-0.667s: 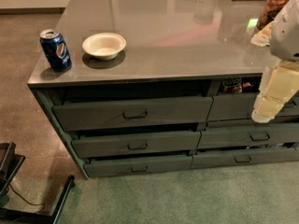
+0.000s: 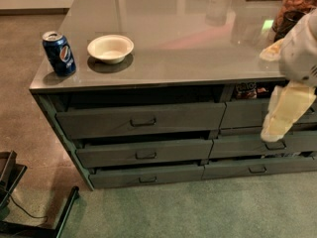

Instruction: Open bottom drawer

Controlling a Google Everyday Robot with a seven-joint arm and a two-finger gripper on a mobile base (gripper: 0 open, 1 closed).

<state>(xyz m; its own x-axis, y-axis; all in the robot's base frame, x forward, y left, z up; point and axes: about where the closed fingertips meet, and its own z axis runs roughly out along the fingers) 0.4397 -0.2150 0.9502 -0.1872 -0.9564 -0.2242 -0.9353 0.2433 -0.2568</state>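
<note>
- Lower and a little further left than 0.7 s ago, the gripper point(image 2: 273, 129) hangs in front of the right-hand drawer stack. Its tip is just above that stack's middle handle point(image 2: 275, 145).
- On the tabletop point(image 2: 188, 43), the blue can point(image 2: 58, 52) and the bowl point(image 2: 110, 48) have not shifted.
- The bottom drawer point(image 2: 124, 176) is the lowest front of the left-hand stack, just above the green carpet point(image 2: 198, 209). It is wide, very shallow and dark grey-green, with a small dark bail handle point(image 2: 147, 179) at its centre and a thin dark gap above it.
- The gripper is well apart from it, up and to the right.
- The jaws are open, though they read as one pale, blurred shape.
- The right-hand stack is cut off by the frame edge and partly covered by the arm.
</note>
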